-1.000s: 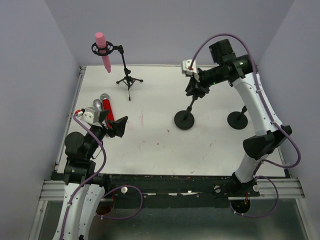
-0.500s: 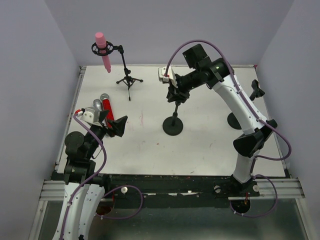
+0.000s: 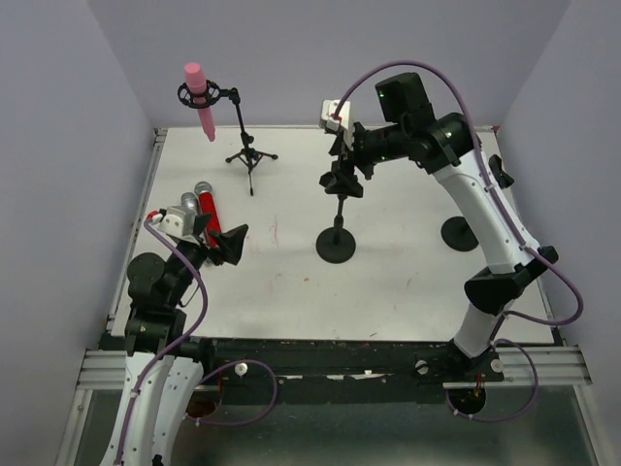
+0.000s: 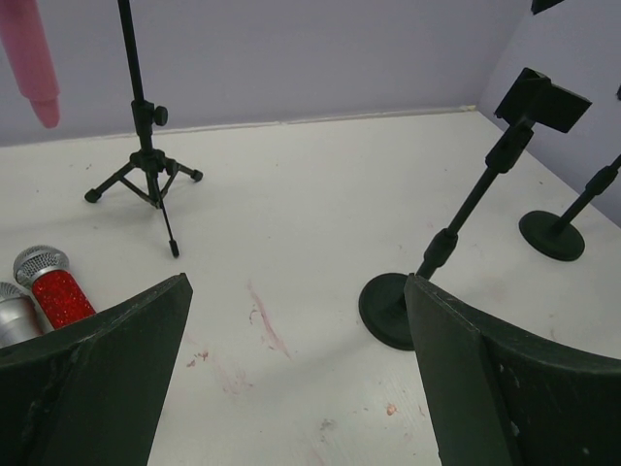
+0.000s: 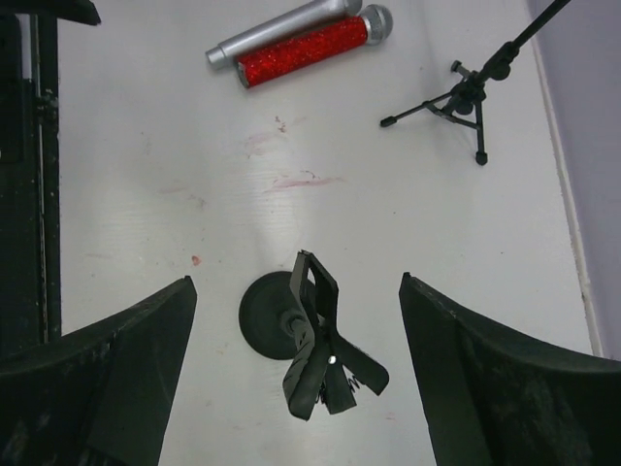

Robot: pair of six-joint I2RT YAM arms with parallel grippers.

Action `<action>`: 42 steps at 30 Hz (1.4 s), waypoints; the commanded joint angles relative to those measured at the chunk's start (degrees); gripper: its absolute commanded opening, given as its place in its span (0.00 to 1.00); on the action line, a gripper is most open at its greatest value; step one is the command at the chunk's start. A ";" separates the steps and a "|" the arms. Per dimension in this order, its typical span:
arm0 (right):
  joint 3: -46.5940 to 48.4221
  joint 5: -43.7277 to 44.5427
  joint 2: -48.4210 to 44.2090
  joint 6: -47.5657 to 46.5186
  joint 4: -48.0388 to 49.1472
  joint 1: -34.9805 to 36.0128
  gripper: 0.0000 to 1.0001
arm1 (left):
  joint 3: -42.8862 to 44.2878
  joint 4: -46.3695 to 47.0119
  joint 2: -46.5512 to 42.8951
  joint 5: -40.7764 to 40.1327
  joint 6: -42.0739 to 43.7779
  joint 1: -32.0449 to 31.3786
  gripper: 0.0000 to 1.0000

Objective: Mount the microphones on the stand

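Right wrist: R gripper [image 5: 296, 283] agape over stand [image 5: 262, 325].

Bright, even light, soft faint shadows, all three views sharp

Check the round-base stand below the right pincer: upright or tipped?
Upright: the stand sits on its flat base, pole vertical, the right pincer open above it.

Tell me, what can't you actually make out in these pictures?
Silver-grey microphone: top view, the left gripper covers its body; left wrist view, a finger hides most.
Pink microphone: left wrist view, top edge cuts off its head.
Right-hand stand: top view, right arm covers its pole.
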 commanded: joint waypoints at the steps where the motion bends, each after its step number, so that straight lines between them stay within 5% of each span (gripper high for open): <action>1: 2.53 0.44 -5.93 5.60 2.41 -0.26 0.94 | -0.12 -0.59 1.07 0.02 -0.13 0.11 0.99; 6: -1.57 -6.14 -12.78 10.78 5.74 -7.18 0.94 | 0.32 -0.86 3.09 0.72 -1.54 0.28 0.99; 14: -40.40 -12.13 -34.05 23.36 31.67 -19.77 0.96 | 1.37 -0.85 9.85 3.80 -6.10 2.13 0.99; 21: -62.74 -17.92 -38.02 25.29 45.72 -20.92 0.97 | 2.86 -2.87 19.34 2.93 -11.02 5.47 0.98; 25: -73.02 -18.99 -39.69 27.75 54.34 -21.36 0.99 | 4.79 -6.56 25.40 -3.55 -11.91 5.65 0.86; 31: -77.27 -17.23 -39.70 31.36 59.45 -21.45 1.00 | 15.07 -16.58 39.20 -17.01 -10.33 5.73 0.81; 42: -77.53 -14.06 -39.78 31.54 59.98 -21.45 1.00 | 28.09 -21.16 61.71 -23.88 -4.27 5.73 0.77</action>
